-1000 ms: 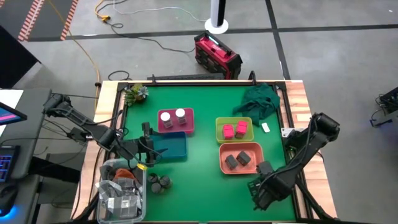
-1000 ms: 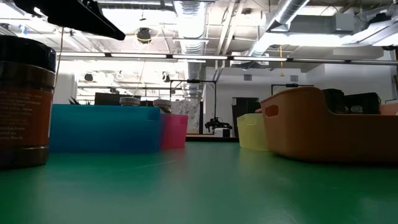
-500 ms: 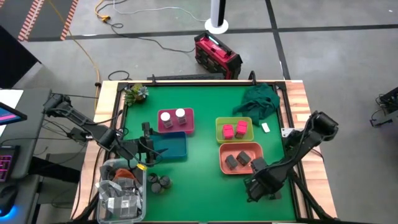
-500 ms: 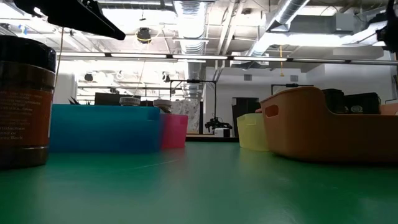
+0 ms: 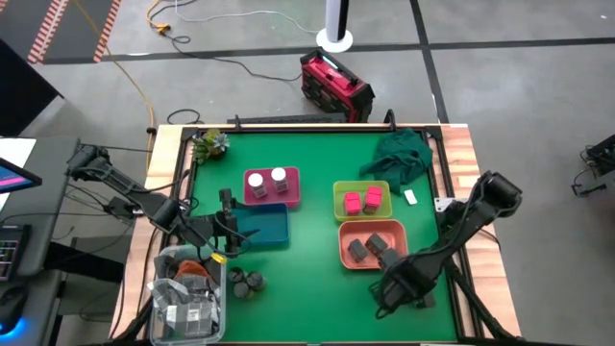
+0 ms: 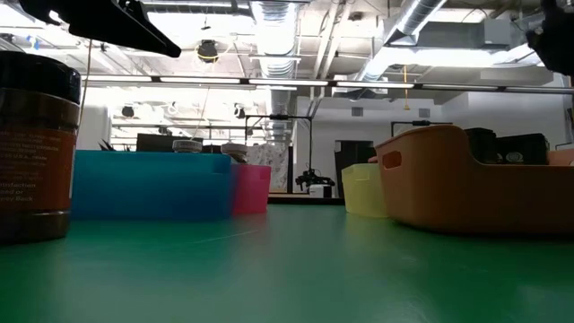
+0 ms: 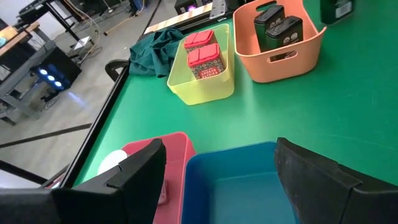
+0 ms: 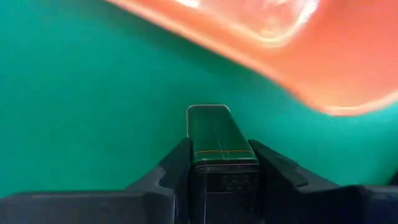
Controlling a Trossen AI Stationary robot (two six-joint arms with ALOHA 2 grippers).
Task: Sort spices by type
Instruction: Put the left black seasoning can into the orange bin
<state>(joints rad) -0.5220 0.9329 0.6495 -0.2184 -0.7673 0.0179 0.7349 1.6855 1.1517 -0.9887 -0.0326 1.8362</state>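
While the left gripper (image 7: 214, 171) waits open over the blue tray (image 5: 261, 228), the right gripper (image 8: 214, 163) is clamped on a dark grey rectangular box (image 8: 212, 135), carried just above the green table (image 5: 307, 288) beside the salmon tray (image 5: 373, 244). That tray already holds two matching boxes. The carried box could clip the tray's near wall if brought in too low, or slip, since the fingers grip only its rear end.

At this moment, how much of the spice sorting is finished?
Done: two white-capped jars in the pink tray, two pink boxes in the yellow-green tray, two dark boxes in the salmon tray. In hand: right pincer shut on a third dark box. Left: round tins and one more dark box; blue tray empty.
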